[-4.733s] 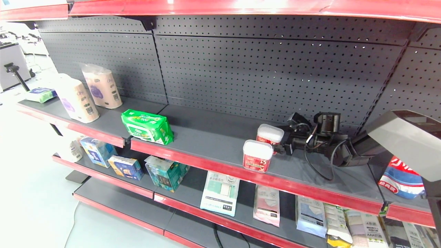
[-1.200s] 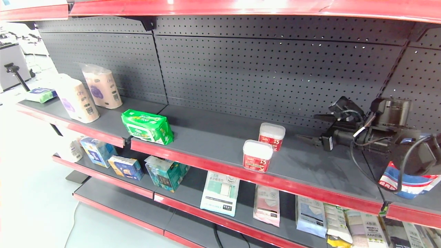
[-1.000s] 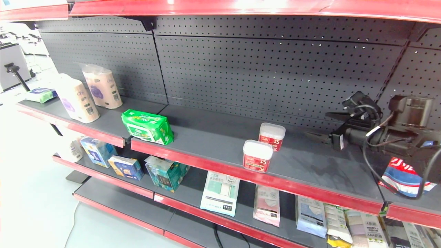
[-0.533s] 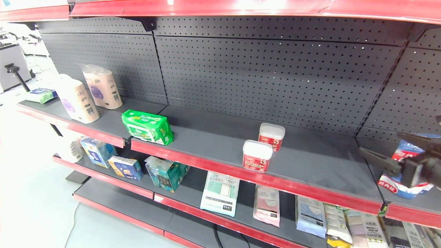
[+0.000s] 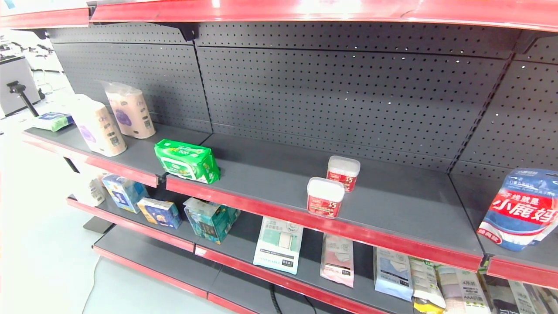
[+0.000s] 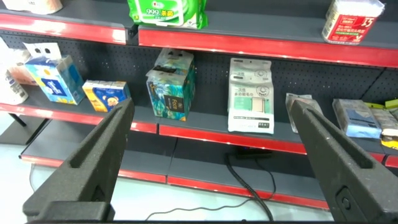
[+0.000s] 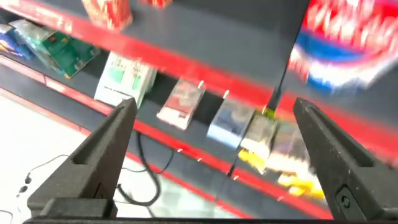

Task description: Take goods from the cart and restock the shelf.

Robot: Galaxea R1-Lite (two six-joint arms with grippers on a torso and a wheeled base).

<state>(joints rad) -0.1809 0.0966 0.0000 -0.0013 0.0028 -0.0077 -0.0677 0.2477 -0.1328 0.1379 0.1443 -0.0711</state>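
My right claw [image 7: 214,104] has pulled back off the middle shelf [image 5: 392,205] since a second ago, leaving the second jar [image 5: 343,173] behind. That jar stands upright toward the back of the shelf, just behind and slightly right of the first jar [image 5: 325,197], which sits at the red front edge. The two are close but not touching. The right claw is spread wide and holds nothing. It faces the lower shelf, where a white packet [image 7: 121,78] shows through the blur. My left claw [image 6: 210,104] is wide and empty too, held low in front of a teal box [image 6: 171,84] on the lower shelf. A green wipes pack [image 5: 186,160] lies at the middle shelf's front edge, well left of the jars. A blue and red bag [image 5: 521,209] stands on the next section to the right.
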